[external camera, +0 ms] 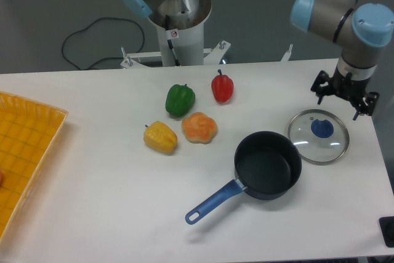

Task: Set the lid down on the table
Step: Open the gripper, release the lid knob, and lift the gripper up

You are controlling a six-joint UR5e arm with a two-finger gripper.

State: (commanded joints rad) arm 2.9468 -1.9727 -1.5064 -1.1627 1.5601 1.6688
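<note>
The glass lid [318, 137] with its blue centre knob lies flat on the white table [92, 201], just right of the dark saucepan [268, 164]. My gripper [343, 99] hangs open above the lid's far right side, lifted off it, with nothing between its black fingers.
A blue handle sticks out from the saucepan toward the front left. Green pepper [180, 100], red pepper [222, 87], orange pepper [199, 127] and yellow pepper [160, 137] sit mid-table. A yellow gridded tray [24, 152] lies at the left edge. Robot base [178, 23] stands behind.
</note>
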